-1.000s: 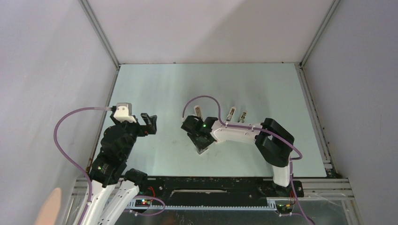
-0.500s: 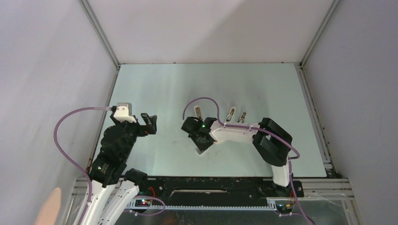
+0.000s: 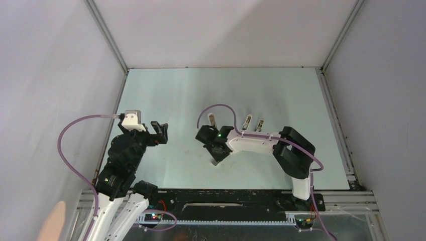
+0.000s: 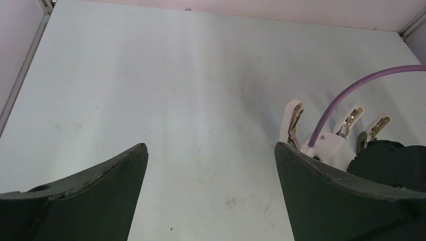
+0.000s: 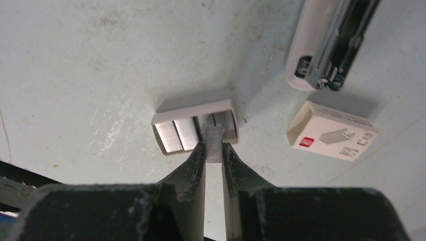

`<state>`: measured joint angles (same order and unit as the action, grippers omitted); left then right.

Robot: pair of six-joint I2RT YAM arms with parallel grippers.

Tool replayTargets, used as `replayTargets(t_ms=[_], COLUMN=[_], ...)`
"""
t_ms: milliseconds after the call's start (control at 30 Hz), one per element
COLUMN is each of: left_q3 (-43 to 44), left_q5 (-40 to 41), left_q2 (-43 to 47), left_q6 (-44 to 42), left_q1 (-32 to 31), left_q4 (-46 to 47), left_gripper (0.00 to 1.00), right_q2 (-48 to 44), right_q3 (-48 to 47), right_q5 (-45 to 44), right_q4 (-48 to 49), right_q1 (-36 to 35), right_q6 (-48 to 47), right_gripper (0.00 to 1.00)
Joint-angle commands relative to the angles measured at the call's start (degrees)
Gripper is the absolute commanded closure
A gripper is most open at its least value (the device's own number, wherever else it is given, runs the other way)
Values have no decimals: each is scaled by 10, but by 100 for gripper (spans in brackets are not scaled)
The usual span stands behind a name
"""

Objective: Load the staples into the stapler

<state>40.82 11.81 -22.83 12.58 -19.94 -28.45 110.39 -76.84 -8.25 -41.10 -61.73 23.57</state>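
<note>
In the right wrist view a small grey tray point(image 5: 193, 108) lies on the table with silver strips of staples in it. My right gripper point(image 5: 214, 146) is shut on one strip of staples point(image 5: 214, 134), a finger pressing each side of it at the tray's near edge. An open whitish stapler point(image 5: 326, 42) lies beyond, at the upper right. From above, the right gripper point(image 3: 217, 152) points down over the tray point(image 3: 216, 162) at the table's middle. My left gripper point(image 4: 210, 146) hangs open over bare table at the left point(image 3: 160, 131), holding nothing.
A white printed staple box point(image 5: 331, 131) lies just right of the tray. Three whitish elongated stapler pieces point(image 3: 213, 119) point(image 3: 247, 122) point(image 3: 259, 124) lie in a row behind the right wrist. A purple cable point(image 3: 216, 106) arches over them. Enclosure walls border the table.
The right gripper's fingers have closed inward onto the staple strip, and the wrist has shifted slightly. The left arm has not moved.
</note>
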Motion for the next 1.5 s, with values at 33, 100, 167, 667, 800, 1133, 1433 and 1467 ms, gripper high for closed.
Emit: replayTargets(t_ms=[33, 100, 167, 667, 800, 1133, 1433, 1467], left_q3=[-1, -1, -1, 0, 0, 0, 0, 0], left_q5=[-3, -2, -1, 0, 0, -1, 0, 0], left_q2=[-2, -3, -4, -8, -8, -8, -7, -7], left_q6=[2, 2, 2, 2, 1, 1, 1, 1], left_q1=[6, 6, 6, 6, 6, 6, 6, 6], left_q4=[11, 11, 11, 12, 13, 12, 11, 10], left_gripper=[0, 0, 0, 0, 0, 0, 0, 0], right_q2=[-69, -87, -102, -99, -99, -95, -69, -66], right_q3=[26, 43, 63, 149, 148, 146, 125, 124], right_q5=[-31, -36, -37, -13, -2, 38, 36, 36], right_q4=[-8, -4, 4, 48, 45, 49, 36, 35], right_q1=[8, 12, 15, 23, 29, 53, 60, 60], right_q6=[10, 15, 18, 33, 31, 32, 42, 42], right_gripper=[90, 90, 90, 86, 76, 62, 63, 63])
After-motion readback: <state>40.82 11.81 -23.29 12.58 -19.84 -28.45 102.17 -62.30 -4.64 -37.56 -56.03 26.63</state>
